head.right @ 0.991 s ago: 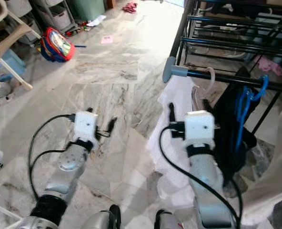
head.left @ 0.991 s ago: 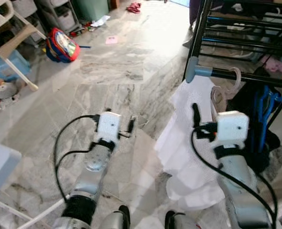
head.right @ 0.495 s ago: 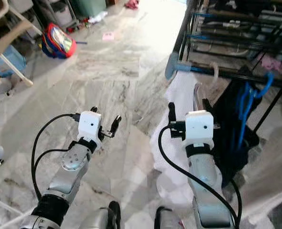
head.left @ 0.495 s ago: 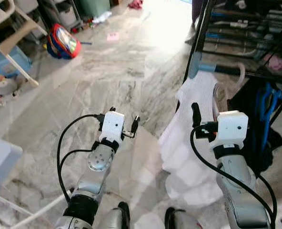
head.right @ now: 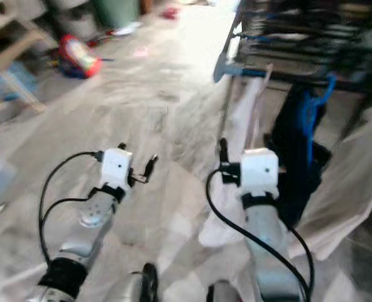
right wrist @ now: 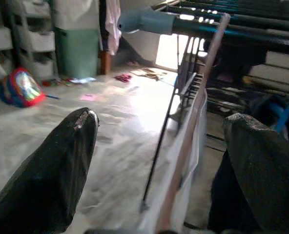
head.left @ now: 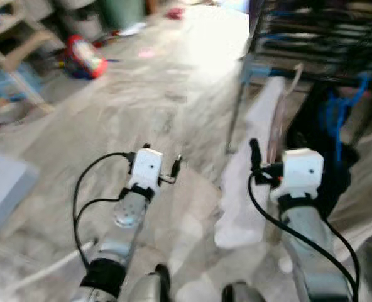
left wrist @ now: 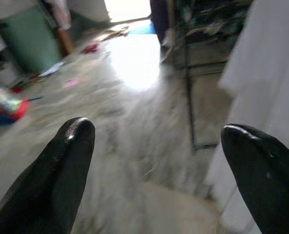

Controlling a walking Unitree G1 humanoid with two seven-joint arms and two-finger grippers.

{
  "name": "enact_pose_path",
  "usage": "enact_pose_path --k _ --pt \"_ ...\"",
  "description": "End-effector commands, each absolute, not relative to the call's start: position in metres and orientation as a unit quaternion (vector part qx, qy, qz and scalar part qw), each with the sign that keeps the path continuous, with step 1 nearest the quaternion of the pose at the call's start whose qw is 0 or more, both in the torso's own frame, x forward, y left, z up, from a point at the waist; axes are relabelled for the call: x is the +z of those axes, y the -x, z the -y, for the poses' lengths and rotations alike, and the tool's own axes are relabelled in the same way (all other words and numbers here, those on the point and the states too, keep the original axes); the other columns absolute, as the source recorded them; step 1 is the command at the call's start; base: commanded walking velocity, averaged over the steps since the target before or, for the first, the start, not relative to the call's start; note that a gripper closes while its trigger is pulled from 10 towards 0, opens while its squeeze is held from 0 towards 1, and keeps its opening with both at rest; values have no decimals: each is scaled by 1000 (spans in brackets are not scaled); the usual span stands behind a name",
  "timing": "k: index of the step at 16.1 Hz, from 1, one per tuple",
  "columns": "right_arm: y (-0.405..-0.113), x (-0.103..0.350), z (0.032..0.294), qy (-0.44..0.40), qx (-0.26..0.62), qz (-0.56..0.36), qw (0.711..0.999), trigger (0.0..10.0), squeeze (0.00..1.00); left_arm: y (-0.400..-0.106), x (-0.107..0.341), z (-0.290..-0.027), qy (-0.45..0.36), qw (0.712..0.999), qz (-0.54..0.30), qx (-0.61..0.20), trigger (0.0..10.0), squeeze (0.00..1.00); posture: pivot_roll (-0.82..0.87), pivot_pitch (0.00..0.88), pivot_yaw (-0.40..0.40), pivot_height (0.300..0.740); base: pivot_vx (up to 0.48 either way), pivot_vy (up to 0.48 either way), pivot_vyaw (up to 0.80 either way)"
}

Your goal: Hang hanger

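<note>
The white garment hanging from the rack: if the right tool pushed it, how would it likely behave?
The white garment hangs in loose folds from the rack, so it is probably floppy and light. Pushed by the open right tool, it would likely swing and fold rather than resist.

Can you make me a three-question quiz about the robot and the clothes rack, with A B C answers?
1. Where does the white cloth hang?
A. beside the drying rack, just ahead of the right gripper
B. on the colourful bag
C. over the left gripper

2. What colour are the hangers hooked on the rack against the dark garment?
A. red
B. blue
C. yellow

3. How are the right gripper's jaws?
A. shut on a hanger
B. shut on the cloth
C. wide apart, holding nothing

Answers: 1 A, the cloth hangs down by the rack's end. 2 B, they look bright blue. 3 C, the right wrist view shows a wide gap.
</note>
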State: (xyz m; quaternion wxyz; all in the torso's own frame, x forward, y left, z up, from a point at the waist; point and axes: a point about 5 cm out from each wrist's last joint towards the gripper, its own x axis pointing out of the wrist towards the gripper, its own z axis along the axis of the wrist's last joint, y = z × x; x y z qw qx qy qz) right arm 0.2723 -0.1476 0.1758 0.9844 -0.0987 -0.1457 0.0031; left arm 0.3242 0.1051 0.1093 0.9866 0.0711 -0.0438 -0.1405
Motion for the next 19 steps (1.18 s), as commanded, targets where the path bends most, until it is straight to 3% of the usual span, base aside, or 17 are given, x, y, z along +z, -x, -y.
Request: enact_pose_path --k 1,12,19 --pt "-270 170 153 102 -5 134 986 10000 0 -321 104 -101 -71 986 36 -148 10000 0 -83 235 90 740 -277 0 0" --pt "-272 167 149 102 2 131 986 10000 0 -321 101 -101 -79 985 36 -149 10000 0 -76 232 90 740 -275 0 0" --pt "-277 114 157 67 17 27 997 10000 0 -312 45 -109 -110 978 -89 -152 10000 0 -65 208 81 740 0 0 0"
